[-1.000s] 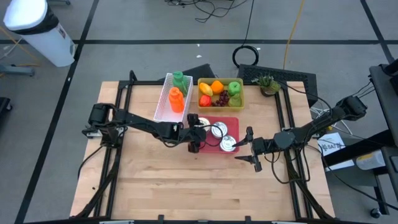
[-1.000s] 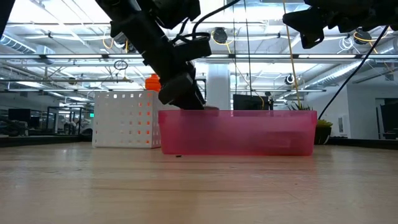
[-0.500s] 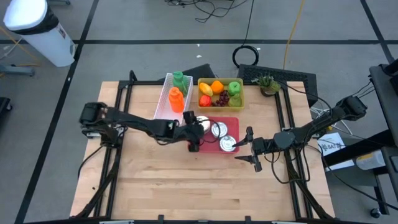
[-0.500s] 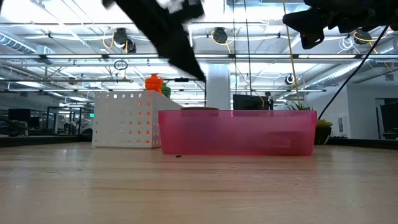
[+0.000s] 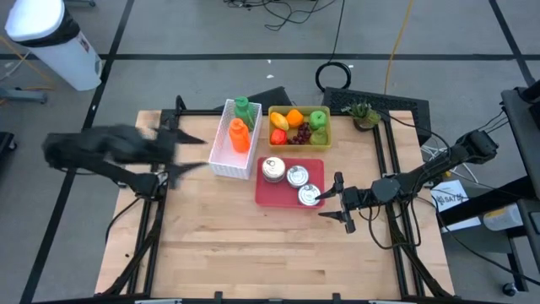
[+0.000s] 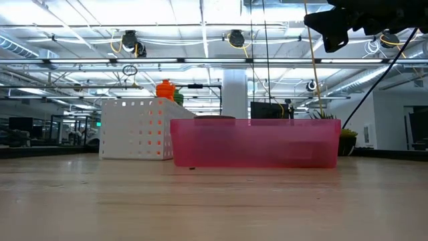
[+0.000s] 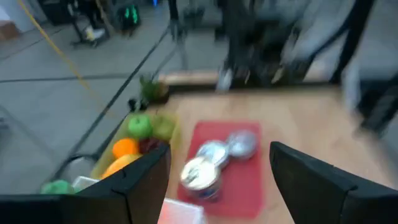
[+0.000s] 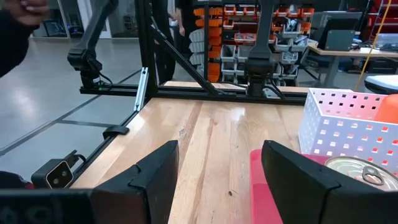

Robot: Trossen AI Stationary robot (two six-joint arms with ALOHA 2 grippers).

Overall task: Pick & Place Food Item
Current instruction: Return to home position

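Nearby, red bin [image 5: 272, 195] beside white basket [image 5: 224, 159] (bottles [image 5: 239, 135] inside), fruit tray [image 5: 297, 146], potted plant [image 5: 364, 113].

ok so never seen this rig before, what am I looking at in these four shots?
It is a two-armed robot at a wooden table; each arm ends in a two-finger hand. One picture looks straight down, one looks level across the tabletop, and two come from cameras on the wrists. On the table are a red bin holding three tuna cans, a white basket with bottles, and a yellow tray of fruit. The left hand hangs over the table's left side, and the right hand hangs just right of the red bin. Both are open and hold nothing.
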